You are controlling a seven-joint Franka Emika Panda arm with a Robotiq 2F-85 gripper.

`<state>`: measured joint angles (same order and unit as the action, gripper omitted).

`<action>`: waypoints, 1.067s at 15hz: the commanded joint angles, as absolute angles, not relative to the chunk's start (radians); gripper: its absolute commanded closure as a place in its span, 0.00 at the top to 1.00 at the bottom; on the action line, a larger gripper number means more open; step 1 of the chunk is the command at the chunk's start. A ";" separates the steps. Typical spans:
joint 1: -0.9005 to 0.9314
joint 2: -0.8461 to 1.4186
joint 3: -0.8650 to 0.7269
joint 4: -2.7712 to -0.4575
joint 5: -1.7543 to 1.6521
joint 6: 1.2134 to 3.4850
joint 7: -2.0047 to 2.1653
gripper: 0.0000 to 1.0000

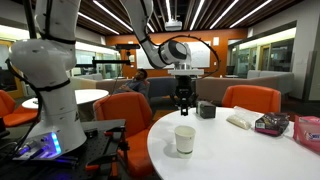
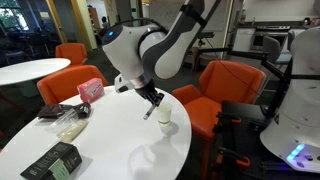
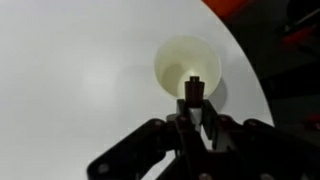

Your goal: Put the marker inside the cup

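Marker (image 3: 193, 88): slim, dark, seen nearly end-on in the wrist view. It is pinched between the two fingers of the end effector (image 3: 192, 105), which are drawn in tight on the shaft. The tip sticks out past the finger ends. The marker is off the worktop (image 3: 70, 80) and carried point-down. Its tip overlaps the mouth of the cup (image 3: 178, 58) in this view. Whether it has entered the mouth, I cannot tell.

Cup: off-white paper, upright, mouth open, inner wall pale, nothing seen inside. It stands on the white round worktop, close to the curved edge.

In an exterior view the end effector (image 1: 184, 104) hangs directly above the cup (image 1: 185, 140), with a gap showing between the finger ends and the rim. The marker is too thin to make out there. In an exterior view the end effector (image 2: 153, 108) is tilted, and sits just beside and above the cup (image 2: 168, 122). Contact with the rim cannot be judged from this angle.

Other items on the worktop:
- Small dark grey container (image 1: 206, 109), behind the cup and well apart from it.
- White packet (image 1: 240, 120), beside a dark packet (image 1: 271, 124).
- Pink box (image 2: 90, 89), at the far side.

Orange chairs (image 1: 250, 97) ring the worktop.
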<state>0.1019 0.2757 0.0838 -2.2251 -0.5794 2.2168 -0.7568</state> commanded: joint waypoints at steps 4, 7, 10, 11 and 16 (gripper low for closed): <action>0.112 0.209 0.082 -2.199 -0.721 1.912 -0.672 0.05; 0.104 0.235 0.083 -2.166 -0.769 1.812 -0.644 0.05; 0.110 0.279 0.088 -2.127 -0.820 1.729 -0.599 0.05; 0.111 0.301 0.092 -2.111 -0.827 1.713 -0.599 0.05; 0.124 0.434 0.107 -2.028 -0.841 1.667 -0.545 0.05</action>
<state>0.1099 0.3624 0.0957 -2.0937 -0.8205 1.7390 -0.5893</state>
